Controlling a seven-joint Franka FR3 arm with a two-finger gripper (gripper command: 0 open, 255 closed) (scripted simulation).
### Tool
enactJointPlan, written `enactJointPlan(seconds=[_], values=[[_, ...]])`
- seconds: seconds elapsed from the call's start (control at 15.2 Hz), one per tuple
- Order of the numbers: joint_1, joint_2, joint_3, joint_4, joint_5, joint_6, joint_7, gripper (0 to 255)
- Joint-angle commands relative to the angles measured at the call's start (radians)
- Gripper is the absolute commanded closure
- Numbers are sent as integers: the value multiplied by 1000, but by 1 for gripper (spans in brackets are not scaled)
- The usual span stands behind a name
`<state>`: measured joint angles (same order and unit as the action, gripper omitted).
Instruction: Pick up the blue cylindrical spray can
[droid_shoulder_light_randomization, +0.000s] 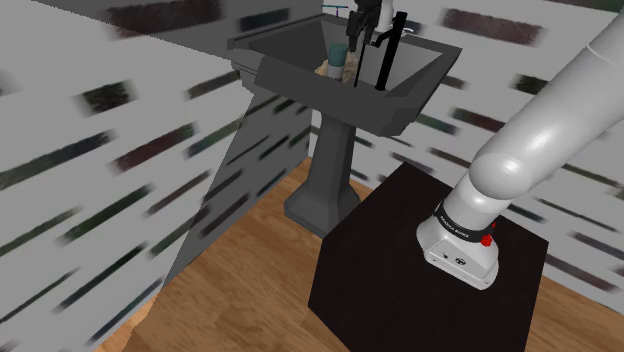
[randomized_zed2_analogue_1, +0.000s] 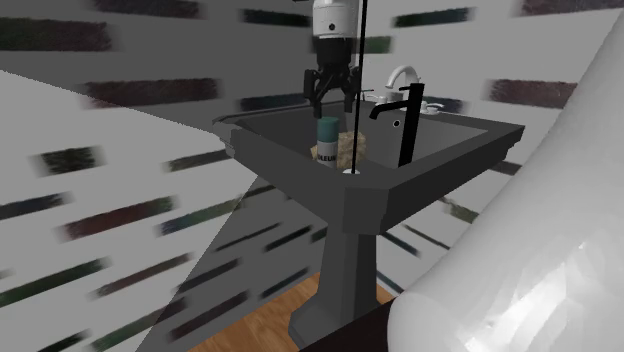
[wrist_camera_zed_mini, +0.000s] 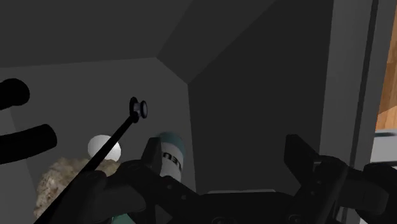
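The blue-green spray can (randomized_zed2_analogue_1: 327, 138) stands upright in the basin of the dark grey sink (randomized_zed2_analogue_1: 430, 160), a little above the middle of the second exterior view, with its white label turned toward the camera. A brownish lumpy sponge (randomized_zed2_analogue_1: 352, 148) sits just beside it; whether they touch I cannot tell. My gripper (randomized_zed2_analogue_1: 330, 103) hangs directly above the can, jaws apart and holding nothing. In the wrist view the can (wrist_camera_zed_mini: 170, 153) lies close against one of my fingers, not midway between the two. I judge that a straight descent could land that fingertip on the can's top and tip it into the sponge. A thin black rod (wrist_camera_zed_mini: 138, 109) crosses near that same finger. The black faucet (randomized_zed2_analogue_1: 405, 115) rises just right of the can in the second exterior view, so a sideways correction could snag on either. Closing off-centre, I could also let the round side slip out
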<state>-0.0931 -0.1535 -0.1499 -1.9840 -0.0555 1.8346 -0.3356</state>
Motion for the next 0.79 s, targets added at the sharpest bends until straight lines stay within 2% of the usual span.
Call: enactJointPlan(seconds=[0.0,0.46,0.73], values=[[-7,77,-16,64,18,18,-29,0],[-53,353,-52,370,103,-3,-128,0],[-56,365,-50,345,107,34,-131,0]])
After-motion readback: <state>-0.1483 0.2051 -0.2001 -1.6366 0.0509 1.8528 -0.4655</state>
